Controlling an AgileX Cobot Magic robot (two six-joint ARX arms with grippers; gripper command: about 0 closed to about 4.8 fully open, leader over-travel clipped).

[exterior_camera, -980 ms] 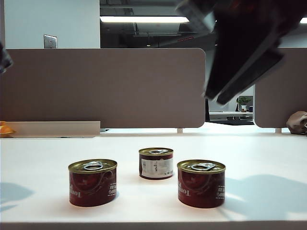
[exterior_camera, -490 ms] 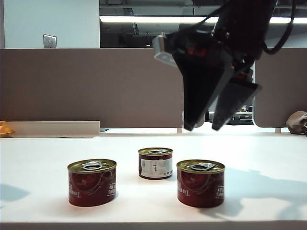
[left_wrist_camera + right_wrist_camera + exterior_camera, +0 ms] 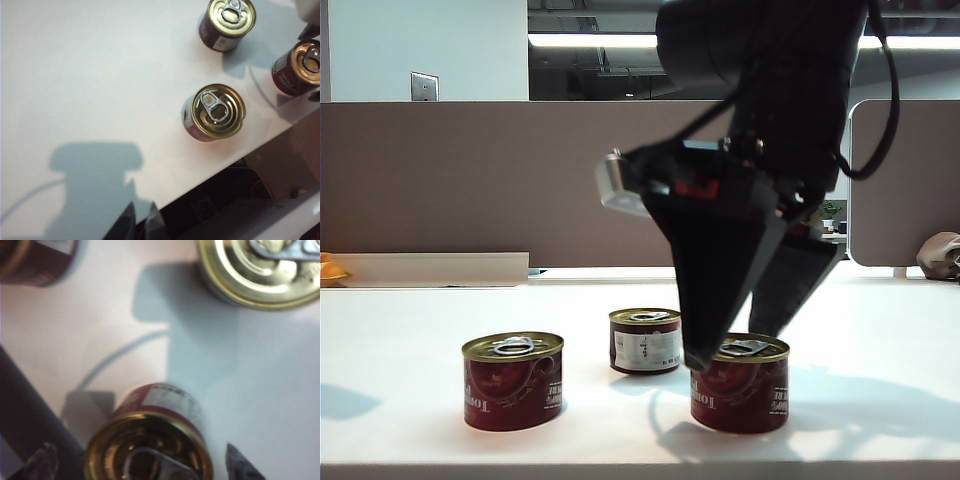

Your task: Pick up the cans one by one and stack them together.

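Counted three short round dark-red tins with gold rims and silver pull-tab lids, all upright on the flat white table (image 3: pixel 400 330), well apart and unstacked.

Placed them in the exterior view as follows:
- left can (image 3: pixel 512 380) near the front edge
- middle can (image 3: pixel 646 341) further back, with one white label panel facing the camera
- right can (image 3: pixel 740 385) near the front edge

Counted two grippers, both black and two-fingered.

Found the right gripper (image 3: pixel 728 346) hanging low over the right can with jaws spread wide, one finger on either side of the lid, tips about level with the gold rim. Could not tell whether either finger touched the tin. Saw no grip on it.

Confirmed this in the right wrist view: right gripper (image 3: pixel 142 462) wide, with the right can (image 3: pixel 147 445) centred between the two fingertips (image 3: pixel 42 460) and clear of both. Saw two more cans there, partly cut off at the frame's edge.

Saw all three cans again in the left wrist view: left can (image 3: pixel 218 112), middle can (image 3: pixel 227 22) and right can (image 3: pixel 300 62).

Found the left gripper (image 3: pixel 140 225) above bare table near its front edge, away from every can, with jaws drawn nearly together and holding nothing.

Noted two grey partitions (image 3: pixel 520 180) behind the table.
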